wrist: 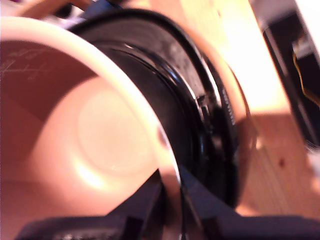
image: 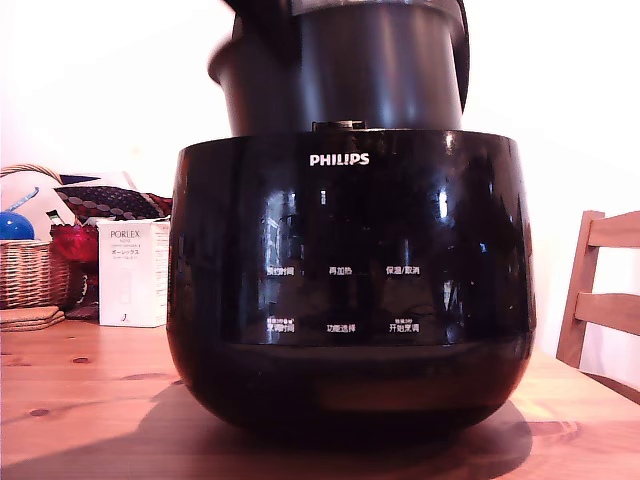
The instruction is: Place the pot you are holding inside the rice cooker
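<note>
The rice cooker, a big glossy black body marked PHILIPS, fills the middle of the exterior view on a wooden table. The dark grey pot stands just above the cooker's top opening, its bottom hidden behind the cooker's rim. In the wrist view I look into the pot, whose inside glows pinkish. My gripper is shut on the pot's rim, one finger inside and one outside. Beyond the pot lies the black ring of the cooker's opening. A blurred dark shape sits in front of the pot at the exterior view's top left.
At the exterior view's left stand a wicker basket with a blue ball, a red object and a white PORLEX box. A wooden chair stands at that view's right. A dark object lies beside the table.
</note>
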